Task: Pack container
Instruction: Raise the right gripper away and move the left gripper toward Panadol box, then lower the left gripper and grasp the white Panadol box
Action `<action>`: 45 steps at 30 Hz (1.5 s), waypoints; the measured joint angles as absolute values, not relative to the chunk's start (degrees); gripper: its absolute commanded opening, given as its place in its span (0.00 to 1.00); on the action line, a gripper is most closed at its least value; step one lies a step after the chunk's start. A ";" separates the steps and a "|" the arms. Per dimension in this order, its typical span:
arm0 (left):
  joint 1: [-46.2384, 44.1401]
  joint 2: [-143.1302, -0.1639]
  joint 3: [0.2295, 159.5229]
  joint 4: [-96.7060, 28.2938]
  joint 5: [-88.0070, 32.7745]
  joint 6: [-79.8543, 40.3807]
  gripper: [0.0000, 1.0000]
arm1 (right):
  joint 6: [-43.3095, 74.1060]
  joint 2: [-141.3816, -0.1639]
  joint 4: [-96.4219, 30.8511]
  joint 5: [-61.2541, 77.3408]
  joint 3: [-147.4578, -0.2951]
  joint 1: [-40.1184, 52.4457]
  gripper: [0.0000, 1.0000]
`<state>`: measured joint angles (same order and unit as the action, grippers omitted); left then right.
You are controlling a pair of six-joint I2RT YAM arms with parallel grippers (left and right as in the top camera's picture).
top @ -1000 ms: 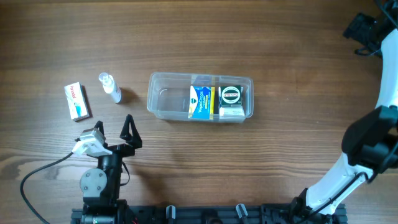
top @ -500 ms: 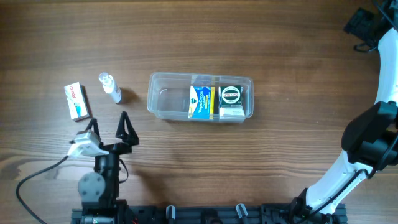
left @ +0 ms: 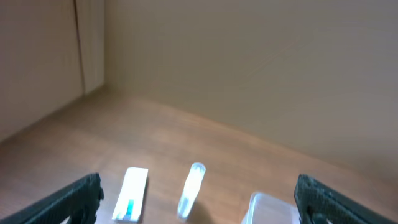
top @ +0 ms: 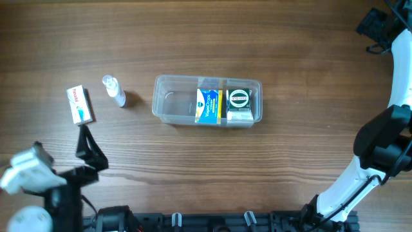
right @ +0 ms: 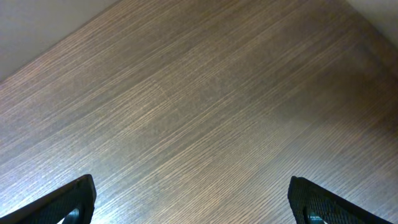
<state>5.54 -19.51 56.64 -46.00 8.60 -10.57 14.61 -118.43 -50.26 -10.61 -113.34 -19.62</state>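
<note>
Hanging back here: both claws wide open, nothing in either one.

The container (top: 172, 106) sits about mid-table (top: 290, 161), long side running left to right, with a blue-and-yellow box (top: 208, 106) and a dark box with a round label (top: 239, 98) in its right half. Well to its left lie a small clear bottle (top: 114, 90) and, just past that, a white-and-blue box (top: 78, 105). The left gripper (left: 198, 196) is down by the near-left corner, jaws spread, facing those two. The right gripper (right: 193, 199) is way off at the far right, jaws spread above plain wood.
</note>
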 measured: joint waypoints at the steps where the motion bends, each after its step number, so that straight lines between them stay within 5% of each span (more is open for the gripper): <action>1: 5.63 -25.21 62.22 -50.26 8.64 -10.52 1.00 | 14.61 -118.43 -50.30 -10.61 -113.34 -19.62 1.00; 7: 5.63 -57.10 84.18 -57.04 4.56 -9.21 1.00 | 14.59 -118.43 -50.22 -10.61 -113.34 -19.62 1.00; 10: 5.65 -67.88 94.43 -70.19 3.75 -9.30 1.00 | 14.61 -118.43 -50.24 -10.61 -113.34 -19.62 1.00; 15: 5.65 -85.62 97.12 -71.61 1.43 -9.30 1.00 | 14.61 -118.43 -50.24 -10.61 -113.34 -19.62 1.00; 31: 6.22 -99.29 97.14 -67.88 -0.56 -11.05 1.00 | 14.61 -118.43 -50.24 -10.61 -113.34 -19.62 1.00; 40: 20.97 -99.31 97.14 -66.61 -0.54 -20.32 1.00 | 14.61 -118.43 -50.24 -10.61 -113.34 -19.62 1.00; 45: 26.79 -99.33 97.14 -68.88 -0.34 -13.34 1.00 | 14.61 -118.43 -50.24 -10.61 -113.34 -19.62 1.00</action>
